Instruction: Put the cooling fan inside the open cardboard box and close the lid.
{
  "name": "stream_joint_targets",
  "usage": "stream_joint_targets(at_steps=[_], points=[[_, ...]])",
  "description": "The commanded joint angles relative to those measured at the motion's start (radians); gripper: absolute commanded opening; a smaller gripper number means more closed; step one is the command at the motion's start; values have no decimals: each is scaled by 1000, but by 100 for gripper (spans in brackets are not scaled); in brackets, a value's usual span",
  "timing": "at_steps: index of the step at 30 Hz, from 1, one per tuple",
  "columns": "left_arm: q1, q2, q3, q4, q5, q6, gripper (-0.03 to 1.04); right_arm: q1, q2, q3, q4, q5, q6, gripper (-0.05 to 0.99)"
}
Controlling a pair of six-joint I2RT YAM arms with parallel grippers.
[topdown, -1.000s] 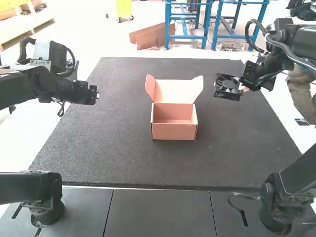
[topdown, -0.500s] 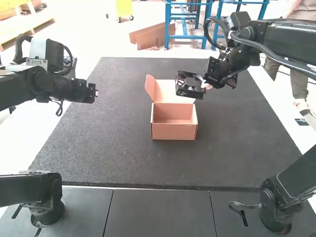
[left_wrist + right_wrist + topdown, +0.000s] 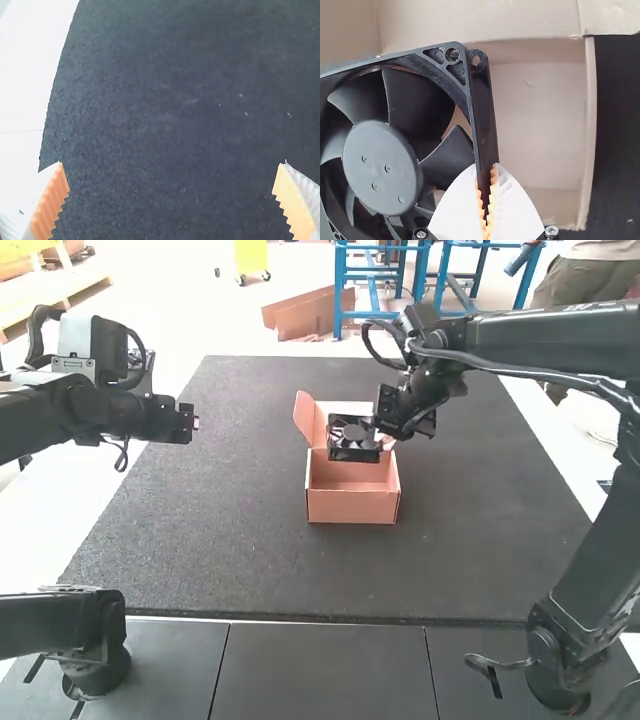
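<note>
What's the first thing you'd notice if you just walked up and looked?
A black cooling fan hangs over the open cardboard box in the middle of the dark mat, its frame pinched in the right arm's jaws. Off to the left, the left arm's jaws stand wide open over the mat.

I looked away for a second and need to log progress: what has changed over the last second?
The right gripper, shut on the cooling fan, carried it leftward from the right side of the mat to just over the open cardboard box. The box, its raised lid and the left gripper, open above the mat, stayed put.
</note>
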Motion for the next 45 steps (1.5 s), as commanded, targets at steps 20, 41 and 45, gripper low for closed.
stream_joint_targets(at_steps=[20, 41, 45], points=[[5, -12, 34, 13, 0, -3, 97, 10, 147, -88, 155, 79, -59, -1], [-145, 287, 154, 99, -20, -17, 97, -154, -90, 37, 221, -165, -183, 90], [-188, 375, 221, 113, -31, -58, 97, -191, -136, -15, 295, -93, -231, 90]])
